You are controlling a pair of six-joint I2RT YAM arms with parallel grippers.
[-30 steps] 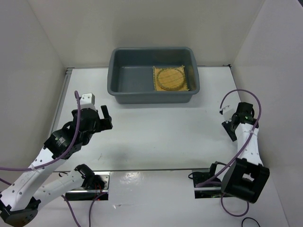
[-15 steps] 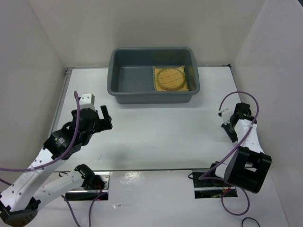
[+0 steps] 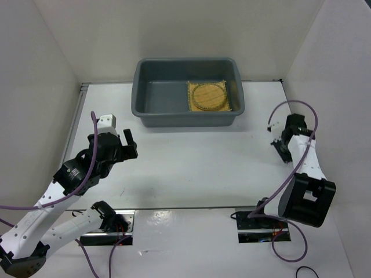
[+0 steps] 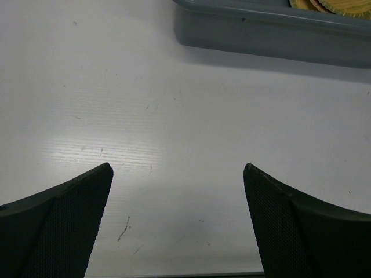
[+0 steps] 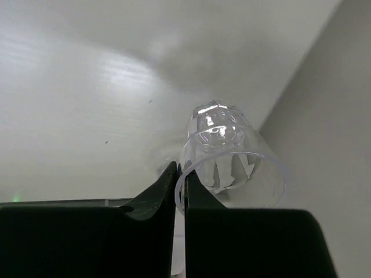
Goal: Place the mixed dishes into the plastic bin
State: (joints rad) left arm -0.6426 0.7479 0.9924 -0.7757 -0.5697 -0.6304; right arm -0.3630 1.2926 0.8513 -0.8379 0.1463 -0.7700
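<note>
Inside the grey bin (image 3: pixel 185 120), a round disc (image 3: pixel 209 95) tops the yellow mat (image 3: pixel 193 107); left gripper (image 4: pixel 178 169) gapes, right gripper (image 5: pixel 179 175) pinches a clear cup (image 5: pixel 227 155).

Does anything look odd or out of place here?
Yes: the right gripper is shut on the rim of a clear cup, roughly upright near the right wall, well away from the plastic bin. Nothing else stands out.

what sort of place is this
Probably a robot test booth: white walls box in a table, left arm and right arm bolted at its edge, grey plastic bin holding woven mats.
</note>
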